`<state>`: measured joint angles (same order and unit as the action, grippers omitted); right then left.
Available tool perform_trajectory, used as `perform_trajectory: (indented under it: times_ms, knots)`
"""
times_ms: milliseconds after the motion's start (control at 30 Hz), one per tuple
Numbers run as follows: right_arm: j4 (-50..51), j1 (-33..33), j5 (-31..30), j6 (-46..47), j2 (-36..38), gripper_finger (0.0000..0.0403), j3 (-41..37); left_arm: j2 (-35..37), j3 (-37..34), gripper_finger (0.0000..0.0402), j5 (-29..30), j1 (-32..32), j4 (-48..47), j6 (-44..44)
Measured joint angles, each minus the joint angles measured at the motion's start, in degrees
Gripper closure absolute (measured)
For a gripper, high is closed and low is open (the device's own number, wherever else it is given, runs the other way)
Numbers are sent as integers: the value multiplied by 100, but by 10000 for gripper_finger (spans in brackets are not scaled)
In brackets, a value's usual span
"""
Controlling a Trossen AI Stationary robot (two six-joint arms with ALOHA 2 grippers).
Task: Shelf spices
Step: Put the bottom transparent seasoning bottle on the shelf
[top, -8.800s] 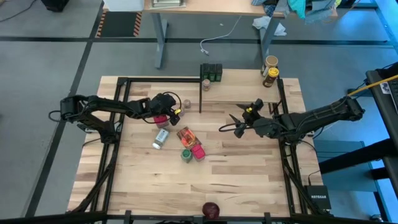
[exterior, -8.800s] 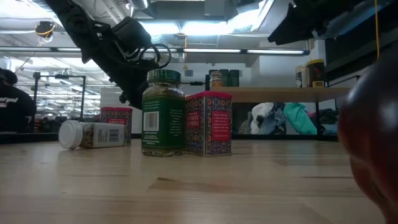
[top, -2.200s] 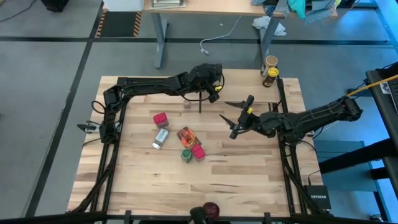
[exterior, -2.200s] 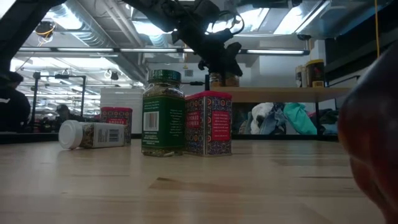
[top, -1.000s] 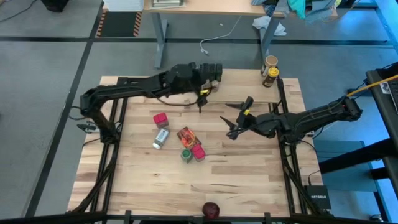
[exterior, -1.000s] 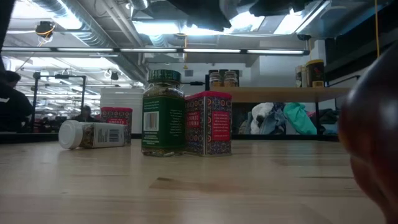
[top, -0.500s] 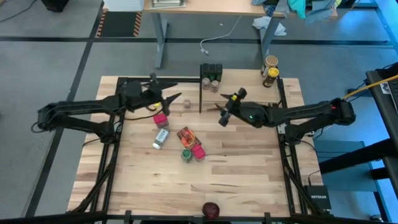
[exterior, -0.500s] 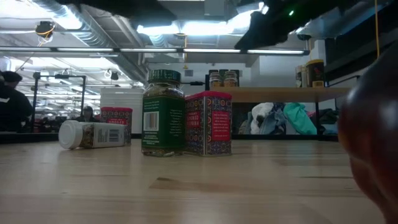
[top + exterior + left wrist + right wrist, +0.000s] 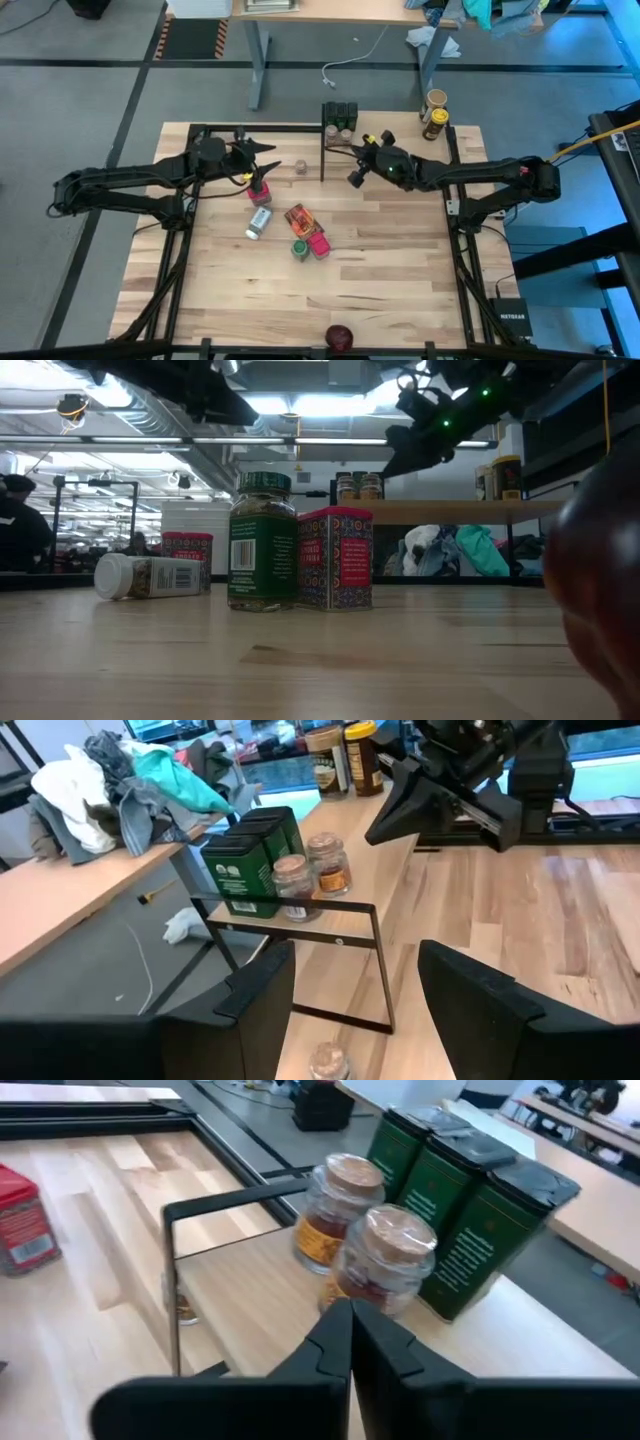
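Observation:
The shelf (image 9: 390, 128) stands at the table's far middle and bears three green tins (image 9: 450, 1190) and two cork-lidded jars (image 9: 385, 1265). My right gripper (image 9: 345, 1310) is shut, its tips close before the nearer jar. My left gripper (image 9: 262, 160) hangs open over the table left of the shelf, with nothing between its fingers (image 9: 260, 990). A small jar (image 9: 300, 167) stands by the shelf's post. On the table are a red box (image 9: 258, 190), a lying white-capped bottle (image 9: 258, 222), an orange-red packet (image 9: 298, 217), a green-lidded jar (image 9: 299, 248) and a pink-red box (image 9: 319, 244). My right gripper points slanting down at the shelf from the table's right side. Its shut tips (image 9: 335, 1315) stand right before the foot of the nearer cork-lidded jar (image 9: 372, 1295). Whether they touch it I cannot tell.
Two taller jars (image 9: 434, 112) stand at the shelf's right end. A dark red round thing (image 9: 340, 336) lies at the table's near edge and fills the low view's right side. Black frame rails (image 9: 180, 250) run along the table's left and right sides.
My left gripper has drawn back from the shelf toward the table's left and risen, staying open. My right gripper has swung toward the far edge up to the shelf's jars and has shut with nothing in it.

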<state>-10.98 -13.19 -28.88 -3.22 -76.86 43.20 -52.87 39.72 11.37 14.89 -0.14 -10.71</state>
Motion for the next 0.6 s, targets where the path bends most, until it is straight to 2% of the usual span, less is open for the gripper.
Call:
perform_trajectory:
  times_ms: [167, 600]
  knots:
    - [12, 4, 137, -342, 295, 377, 3, 0, 2, 194, -2, -28, 85, -67]
    - [117, 4, 498, 143, 326, 375, 7, -2, 2, 194, 1, -26, 70, 15]
